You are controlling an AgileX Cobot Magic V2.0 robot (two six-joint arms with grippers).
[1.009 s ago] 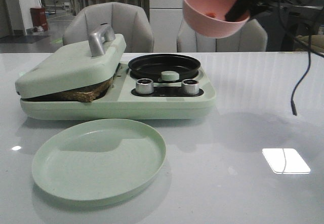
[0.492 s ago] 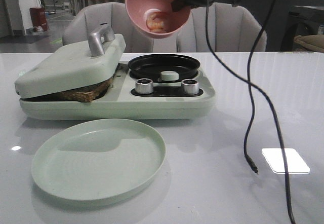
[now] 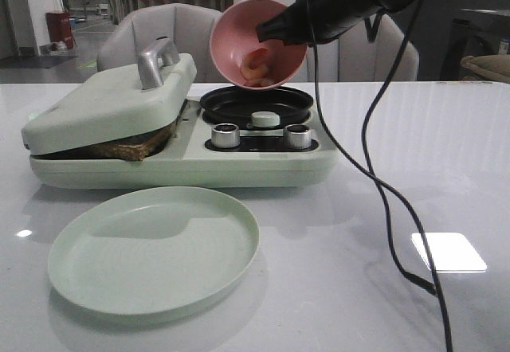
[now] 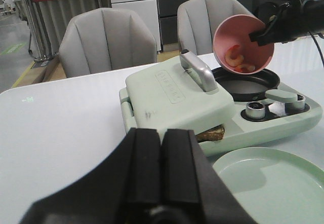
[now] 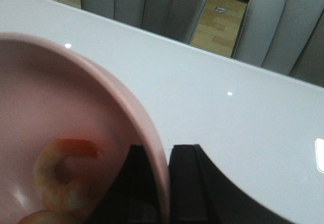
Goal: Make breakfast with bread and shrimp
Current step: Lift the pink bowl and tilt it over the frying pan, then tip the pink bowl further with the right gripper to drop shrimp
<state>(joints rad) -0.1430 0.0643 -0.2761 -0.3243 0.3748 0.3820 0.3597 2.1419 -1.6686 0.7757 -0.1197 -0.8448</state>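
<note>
The bread (image 3: pixel 131 146) lies in the green sandwich maker under its part-lowered lid (image 3: pixel 111 101); only a brown crust edge (image 4: pixel 211 134) shows. My right gripper (image 5: pixel 164 155) is shut on the rim of a pink bowl (image 5: pixel 76 107). It holds the bowl (image 3: pixel 239 29) tilted just above the black round pan (image 3: pixel 256 103). Shrimp (image 3: pixel 256 61) lie inside the bowl, orange-pink and curled (image 5: pixel 63 176). My left gripper (image 4: pixel 162 138) is shut with nothing in it, off to the side of the sandwich maker and facing it.
A pale green plate (image 3: pixel 151 248) sits in front of the appliance. Two metal knobs (image 3: pixel 227 134) are below the pan. A black cable (image 3: pixel 382 201) hangs from the right arm down to the table. Grey chairs stand behind the table.
The right arm has swung the pink bowl from high on the right leftward and then down, tipping it over the black pan. The shrimp have slid toward the bowl's lower rim.
</note>
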